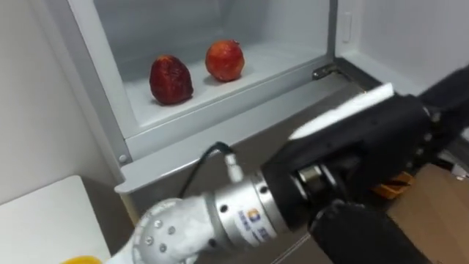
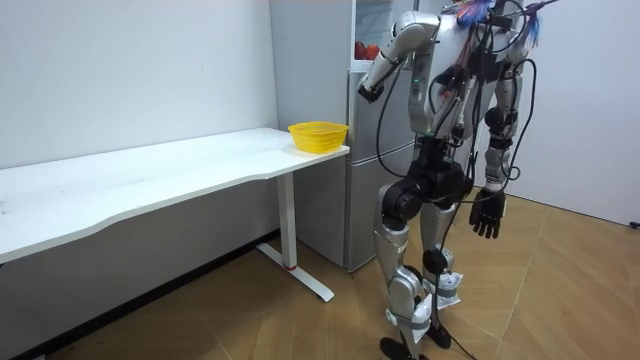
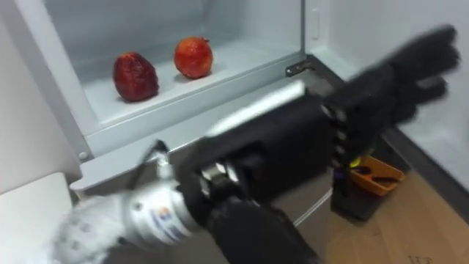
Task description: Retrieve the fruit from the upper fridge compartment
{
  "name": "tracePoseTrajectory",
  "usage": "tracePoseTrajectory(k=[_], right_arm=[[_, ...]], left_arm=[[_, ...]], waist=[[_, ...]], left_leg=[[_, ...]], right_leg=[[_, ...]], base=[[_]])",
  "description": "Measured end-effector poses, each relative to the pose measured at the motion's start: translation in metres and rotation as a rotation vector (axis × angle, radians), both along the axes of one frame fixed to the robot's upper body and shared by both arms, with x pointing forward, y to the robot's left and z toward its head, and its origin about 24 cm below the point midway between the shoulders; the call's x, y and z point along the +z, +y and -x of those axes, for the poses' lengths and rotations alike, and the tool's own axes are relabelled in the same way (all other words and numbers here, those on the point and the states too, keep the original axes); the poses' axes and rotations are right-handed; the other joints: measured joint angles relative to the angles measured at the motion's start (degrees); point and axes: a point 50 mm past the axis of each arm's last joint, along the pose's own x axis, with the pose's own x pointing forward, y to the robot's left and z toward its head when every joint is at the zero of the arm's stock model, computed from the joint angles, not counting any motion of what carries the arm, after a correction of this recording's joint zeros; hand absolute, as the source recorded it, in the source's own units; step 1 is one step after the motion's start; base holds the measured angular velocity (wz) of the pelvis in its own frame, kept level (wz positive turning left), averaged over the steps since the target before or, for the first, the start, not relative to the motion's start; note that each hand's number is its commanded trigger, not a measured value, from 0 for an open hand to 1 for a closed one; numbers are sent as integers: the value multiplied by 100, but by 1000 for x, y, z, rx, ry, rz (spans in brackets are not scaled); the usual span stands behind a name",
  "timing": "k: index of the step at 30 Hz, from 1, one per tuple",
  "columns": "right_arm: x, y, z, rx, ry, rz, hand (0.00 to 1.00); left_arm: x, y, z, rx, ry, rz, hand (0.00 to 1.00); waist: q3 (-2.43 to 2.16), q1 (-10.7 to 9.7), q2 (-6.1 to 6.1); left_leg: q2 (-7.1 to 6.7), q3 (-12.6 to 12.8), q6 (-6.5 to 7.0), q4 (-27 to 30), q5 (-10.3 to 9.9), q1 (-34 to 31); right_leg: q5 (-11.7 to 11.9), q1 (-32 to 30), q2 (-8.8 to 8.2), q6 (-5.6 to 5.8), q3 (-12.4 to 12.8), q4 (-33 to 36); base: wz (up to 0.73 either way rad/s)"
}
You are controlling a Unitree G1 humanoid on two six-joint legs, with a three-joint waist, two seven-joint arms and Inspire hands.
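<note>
The upper fridge stands open in front of me. On its white shelf lie a dark red fruit and, to its right, an orange-red fruit. My left hand is raised in front of the fridge's lower frame, below and to the right of both fruits. Its black fingers stretch out straight toward the right and hold nothing. In the room view I stand close to the fridge with the left arm lifted. My right hand hangs at my side, fingers relaxed.
A white table stands left of the fridge, with a yellow basket at its near end. The fridge door stands open on the right. An orange object lies low on the wooden floor.
</note>
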Motion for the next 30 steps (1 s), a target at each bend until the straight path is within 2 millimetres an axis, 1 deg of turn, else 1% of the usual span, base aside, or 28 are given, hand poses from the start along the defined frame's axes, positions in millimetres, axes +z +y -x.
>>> tracePoseTrajectory(k=[1,2,3,4,5,7,8,9,10,12,13,14,15,17,18,19,20,22,23,25,26,28,29,30], right_arm=[[-1,3,-1,8,-4,-7,0],[-1,4,-1,12,-4,-8,0],[-2,5,2,13,-3,-9,0],[-2,5,0,21,-10,-9,0],[-3,6,1,40,-9,-7,0],[-4,10,4,73,2,-15,0],[-5,11,5,80,2,-17,0],[-5,12,5,97,0,-18,0],[-5,12,4,109,-2,-17,0],[-5,12,4,118,-3,-12,0],[-5,12,4,129,-2,-6,0],[-5,12,3,133,-3,-3,0],[-5,12,3,136,-6,6,0],[-6,15,3,144,-13,12,0],[-6,16,4,146,-18,12,0],[-7,16,4,147,-18,12,0],[-7,17,3,157,-22,12,0],[-7,17,3,161,-30,20,0],[-7,18,4,161,-32,23,0],[-10,24,12,157,-23,12,0],[-10,24,14,158,-20,10,0],[-10,25,18,154,-8,10,0],[-10,24,19,153,-9,13,0],[-10,23,21,141,-10,18,0]], left_arm=[[3,8,2,48,-41,3,0],[3,12,4,70,-56,5,0],[3,21,6,120,-84,4,0],[3,25,8,136,-92,5,0],[2,34,10,173,-106,12,0],[2,50,14,244,-110,44,0],[3,53,14,265,-119,49,0],[7,59,15,314,-154,58,0],[11,64,15,353,-184,82,0],[15,68,16,391,-215,112,0],[16,71,16,414,-232,127,0],[17,72,16,428,-240,135,0],[17,74,16,464,-260,142,0],[18,79,15,517,-276,158,0],[17,83,15,553,-279,172,0],[16,85,15,569,-275,181,0],[14,88,15,612,-280,183,0],[6,99,15,718,-295,188,0],[2,103,15,746,-285,192,0],[-13,122,16,876,-235,192,0],[-15,127,17,905,-225,195,0],[-20,144,20,1016,-205,231,0],[-22,150,22,1045,-202,241,0],[-27,163,27,1115,-192,253,0]], waist=[[-9,149,-29],[-11,211,-43],[-12,331,-64],[-14,400,-77],[-13,537,-107],[-29,787,-214],[-40,850,-245],[-64,949,-267],[-72,980,-319],[-89,1046,-364],[-109,1131,-377],[-111,1201,-375],[-109,1246,-375],[-111,1315,-358],[-97,1347,-377],[-101,1356,-368],[-112,1389,-335],[-110,1413,-257],[-106,1430,-242],[-101,1560,-230],[-100,1577,-231],[-93,1721,-238],[-92,1721,-240],[-92,1729,-240]], left_leg=[[2,-67,0,0,0,-4],[2,-109,0,0,0,-4],[4,-121,-1,-2,0,-3],[2,-122,-1,-2,0,-7],[0,-178,-1,-2,1,-7],[-1,-310,-2,1,1,-14],[-3,-341,-2,1,1,-23],[-11,-419,-4,9,2,-34],[-26,-493,-4,12,3,-34],[-47,-611,-4,20,3,-8],[-60,-649,-3,22,3,5],[-64,-664,-2,33,3,6],[-77,-731,-2,58,3,3],[-82,-764,-1,64,4,2],[-86,-800,-1,68,4,-6],[-89,-818,0,69,4,-10],[-105,-877,9,76,10,-23],[-130,-981,29,89,30,-51],[-134,-999,27,90,37,-43],[-136,-1039,9,96,61,-31],[-135,-1044,5,96,64,-32],[-139,-1057,-5,96,70,-44],[-141,-1070,-6,96,71,-43],[-143,-1092,-9,96,73,-35]], right_leg=[[3,3,5,-5,-23,-3],[5,12,5,-8,-40,-10],[6,41,1,-10,-87,-23],[2,48,-7,-15,-127,-25],[-6,83,-15,-19,-168,-28],[-11,112,-19,-24,-294,-38],[-12,116,-24,-26,-314,-38],[-13,140,-35,-25,-382,-49],[-14,207,-55,-22,-490,-106],[-19,299,-84,-9,-619,-131],[-24,322,-95,-1,-625,-126],[-24,335,-99,0,-629,-126],[-24,377,-110,7,-651,-125],[-28,383,-122,13,-732,-125],[-30,390,-127,14,-778,-125],[-32,394,-130,15,-795,-125],[-46,396,-139,20,-822,-127],[-62,407,-166,26,-927,-115],[-66,418,-169,25,-938,-111],[-90,433,-167,1,-957,-107],[-104,426,-168,-3,-961,-104],[-161,387,-184,-15,-986,-8],[-171,390,-191,-17,-1019,2],[-177,407,-192,-21,-1038,-3]], base=[[17],[15],[16],[27],[27],[29],[29],[38],[37],[33],[19],[12],[12],[20],[17],[15],[19],[22],[13],[8],[9],[5],[7],[8]])
